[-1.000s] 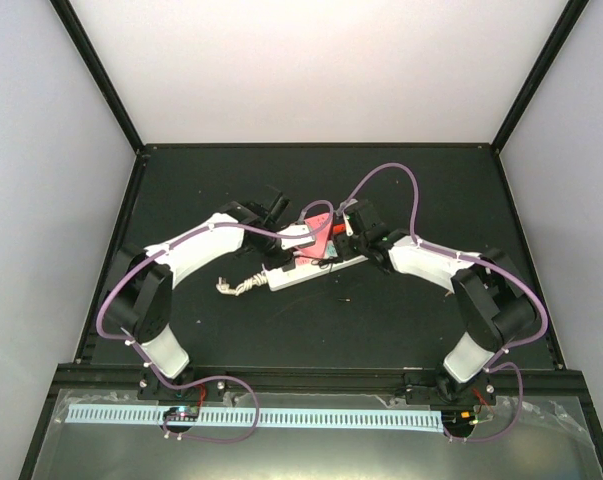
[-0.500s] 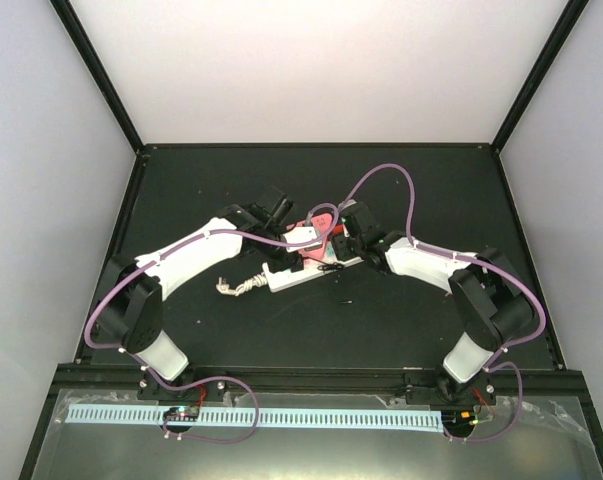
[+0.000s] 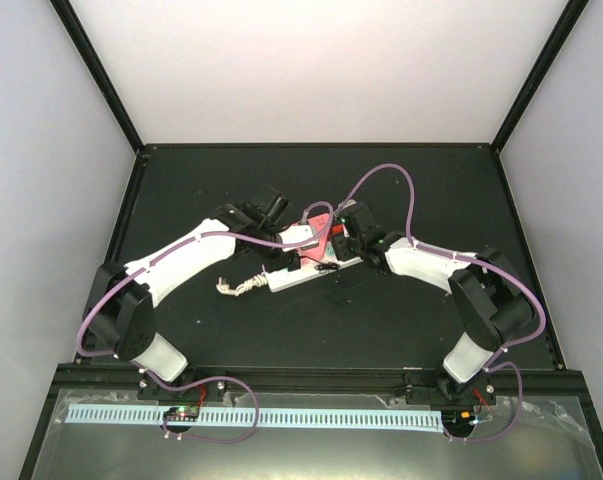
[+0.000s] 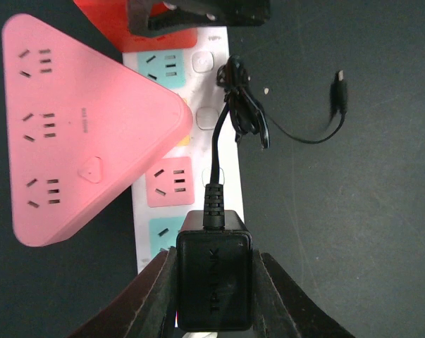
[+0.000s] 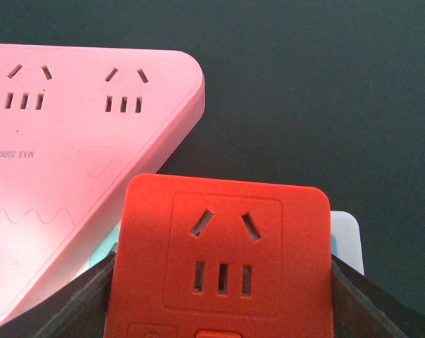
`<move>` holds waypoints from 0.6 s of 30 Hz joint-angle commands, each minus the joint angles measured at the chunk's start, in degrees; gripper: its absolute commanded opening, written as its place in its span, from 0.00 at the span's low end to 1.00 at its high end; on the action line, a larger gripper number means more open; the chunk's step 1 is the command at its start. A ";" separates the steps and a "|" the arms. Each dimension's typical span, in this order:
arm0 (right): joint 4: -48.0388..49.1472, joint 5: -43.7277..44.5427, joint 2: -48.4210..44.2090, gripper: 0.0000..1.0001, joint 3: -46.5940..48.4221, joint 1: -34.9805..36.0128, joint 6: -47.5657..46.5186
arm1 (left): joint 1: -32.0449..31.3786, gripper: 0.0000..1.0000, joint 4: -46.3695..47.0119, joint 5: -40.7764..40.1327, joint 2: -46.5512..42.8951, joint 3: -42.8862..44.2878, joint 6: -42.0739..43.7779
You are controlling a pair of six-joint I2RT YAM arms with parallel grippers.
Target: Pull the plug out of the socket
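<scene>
The socket, a long white power strip (image 3: 293,277) with pastel outlet faces (image 4: 170,182), lies mid-table with its bundled white cord to the left. My left gripper (image 4: 214,296) is shut on a black plug (image 4: 214,278); both fingers press its sides. Its prongs are hidden, but the plug is clear of the strip. My right gripper (image 5: 223,289) is shut on a red cube adapter (image 5: 223,260) at the strip's other end (image 5: 347,239). A pink triangular adapter (image 4: 78,134) stands between them.
The plug's thin black cable (image 4: 244,120) lies bundled beside the strip, and its loose connector (image 4: 341,91) rests on the black table. Black frame posts and white walls enclose the table (image 3: 411,180).
The left arm's elbow has swung out to the left and toward the near edge. The left gripper has risen slightly. Both grips stay as they were.
</scene>
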 commanded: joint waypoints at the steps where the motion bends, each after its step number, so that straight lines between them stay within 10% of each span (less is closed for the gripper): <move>1: -1.28 3.48 2.07 0.23 -1.69 0.14 -0.86 | 0.33 0.11 -1.98 1.13 -3.73 1.14 -0.54; 9: -1.37 2.39 0.27 0.38 -1.68 0.12 -0.95 | 1.48 0.11 -3.08 1.15 -7.99 -0.78 -1.60; 18: -0.75 0.82 -3.14 0.77 -1.70 0.05 -0.77 | 1.84 0.12 -4.51 1.05 -10.96 -2.32 -2.47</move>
